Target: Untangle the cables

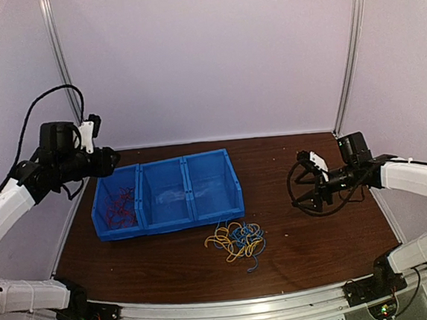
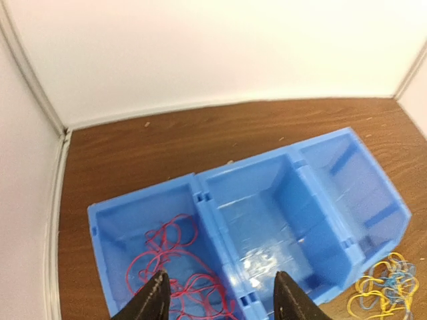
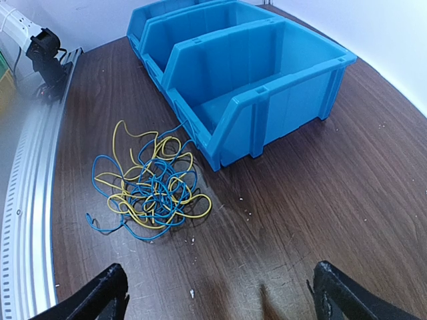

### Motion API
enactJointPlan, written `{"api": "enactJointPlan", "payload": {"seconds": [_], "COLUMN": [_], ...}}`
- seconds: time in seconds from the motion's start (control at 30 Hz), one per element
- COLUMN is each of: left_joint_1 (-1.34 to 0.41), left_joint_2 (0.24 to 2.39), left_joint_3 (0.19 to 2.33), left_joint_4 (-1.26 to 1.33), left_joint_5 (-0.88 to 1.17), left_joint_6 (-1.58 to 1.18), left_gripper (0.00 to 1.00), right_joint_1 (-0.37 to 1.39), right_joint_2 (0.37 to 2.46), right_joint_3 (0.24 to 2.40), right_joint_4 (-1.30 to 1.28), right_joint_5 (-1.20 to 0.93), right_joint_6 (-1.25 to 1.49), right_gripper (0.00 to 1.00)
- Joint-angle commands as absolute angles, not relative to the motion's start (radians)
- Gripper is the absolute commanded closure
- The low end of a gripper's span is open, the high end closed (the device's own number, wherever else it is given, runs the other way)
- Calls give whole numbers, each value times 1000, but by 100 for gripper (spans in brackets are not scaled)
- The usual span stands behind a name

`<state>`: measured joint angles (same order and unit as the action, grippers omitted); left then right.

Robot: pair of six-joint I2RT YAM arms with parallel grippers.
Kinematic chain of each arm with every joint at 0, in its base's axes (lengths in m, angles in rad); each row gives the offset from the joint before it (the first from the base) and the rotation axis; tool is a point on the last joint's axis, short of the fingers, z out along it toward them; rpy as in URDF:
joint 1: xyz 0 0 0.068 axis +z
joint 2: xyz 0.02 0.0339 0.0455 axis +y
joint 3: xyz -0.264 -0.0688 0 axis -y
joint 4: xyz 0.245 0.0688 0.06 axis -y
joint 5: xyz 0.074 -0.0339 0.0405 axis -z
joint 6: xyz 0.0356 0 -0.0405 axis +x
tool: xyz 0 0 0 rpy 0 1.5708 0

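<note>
Inside the left bin of the three blue bins (image 1: 170,224), loose curly red cables (image 2: 177,267) are seen piled. On the table just beside the right bin's front wall, a yellow and light-blue tangle (image 3: 150,187) is seen lying knotted. Left gripper (image 2: 220,277) is held raised over the left bin and pointed mostly sideways to the right, jaws parted, nothing gripped. Right gripper (image 1: 299,186) is held low over bare wood well right of the bins, aimed toward the tangle, jaws spread wide, empty. Table (image 1: 332,232) is dark brown woodgrain. It is enclosed by pale walls (image 1: 204,56), with an aluminium rail (image 1: 249,307) at the near edge.
</note>
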<state>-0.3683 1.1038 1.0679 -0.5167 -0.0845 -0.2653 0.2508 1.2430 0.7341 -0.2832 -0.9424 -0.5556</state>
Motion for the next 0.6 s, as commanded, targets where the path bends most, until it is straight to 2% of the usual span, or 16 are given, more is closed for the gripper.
{"api": "enactJointPlan", "payload": {"seconds": [0.0,0.13,0.3,0.57], "left_joint_1": [-371,-415,-628,-886], "left_joint_2": [977,960,1008,1190], "left_joint_3": [971,928,864,753], "left_joint_4": [-278,-227,-190,-93], "left_joint_5": [190,353,286,244], "left_joint_6": [-199,-175,-128,-148], "left_gripper": [47,52,53,52], "right_joint_1": [250,261,395,697], "right_joint_2": [1240,1260,1305,1370], "right_joint_3": [782,874,950,1039], "right_joint_4": [-332,-457,-548,-616], "right_joint_5": [-949,-959,-781,-562], "right_joint_6": [-612,-675,-759,-853], "right_gripper": [6,19,35,34]}}
